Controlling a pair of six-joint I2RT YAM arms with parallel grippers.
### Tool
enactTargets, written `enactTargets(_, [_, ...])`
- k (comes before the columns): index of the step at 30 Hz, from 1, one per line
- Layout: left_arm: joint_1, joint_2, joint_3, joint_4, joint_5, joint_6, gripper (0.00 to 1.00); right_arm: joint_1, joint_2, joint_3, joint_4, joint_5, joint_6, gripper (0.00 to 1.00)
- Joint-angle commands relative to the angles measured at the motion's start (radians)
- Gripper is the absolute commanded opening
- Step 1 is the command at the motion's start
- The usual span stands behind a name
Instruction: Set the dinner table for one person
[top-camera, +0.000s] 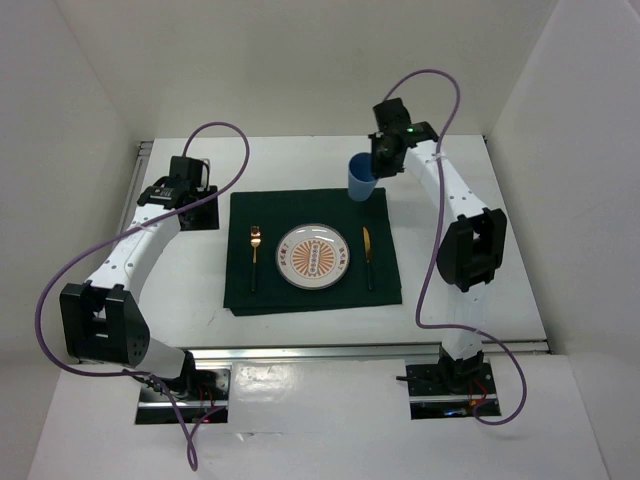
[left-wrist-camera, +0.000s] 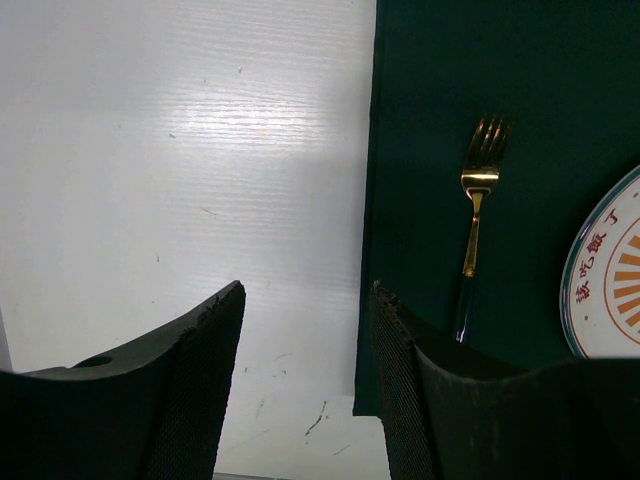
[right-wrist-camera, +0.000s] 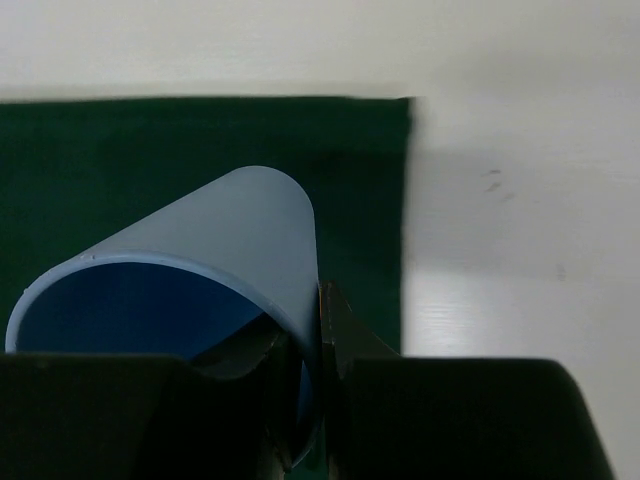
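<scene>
On the white dinner table lies a dark green cloth. On it a patterned plate sits between a gold fork on the left and a gold knife on the right. My right gripper is shut on the rim of a blue cup, held over the cloth's far right corner. In the right wrist view the cup has its wall pinched between my fingers. My left gripper is open and empty over the bare table left of the cloth; its view shows the fork.
Aluminium rails run along the table's near edge and left edge. White walls enclose the table on three sides. The plate's rim shows at the right of the left wrist view.
</scene>
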Motion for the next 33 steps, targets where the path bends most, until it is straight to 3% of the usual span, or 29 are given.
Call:
enactTargets(1, [0.005, -0.022, -0.004, 0.004, 0.013, -0.002, 0.6, 0.051, -0.011, 0.003, -0.049, 0.042, 0.012, 0.0])
enactTargets(11, [0.005, -0.042, -0.004, 0.004, 0.004, -0.002, 0.6, 0.092, 0.071, 0.015, -0.082, 0.067, 0.043, 0.0])
enactTargets(15, [0.005, -0.051, -0.004, 0.004, 0.004, -0.002, 0.6, 0.092, 0.051, -0.077, 0.008, 0.024, 0.043, 0.0])
enactTargets(22, [0.005, -0.06, -0.022, 0.004, 0.013, 0.007, 0.6, 0.092, 0.111, -0.065, 0.018, 0.013, 0.052, 0.0])
enactTargets(23, [0.005, -0.06, -0.022, 0.004, 0.013, 0.007, 0.6, 0.092, 0.111, -0.065, 0.018, 0.013, 0.052, 0.09])
enactTargets(26, [0.005, -0.06, -0.022, 0.004, 0.013, 0.007, 0.6, 0.092, 0.101, -0.065, 0.036, 0.013, 0.052, 0.09])
enactTargets(29, [0.005, -0.06, -0.022, 0.004, 0.013, 0.007, 0.6, 0.092, 0.066, -0.09, 0.085, 0.013, 0.052, 0.0])
enactTargets(33, [0.005, -0.06, -0.022, 0.004, 0.013, 0.007, 0.6, 0.092, 0.077, -0.09, 0.096, 0.022, 0.052, 0.0])
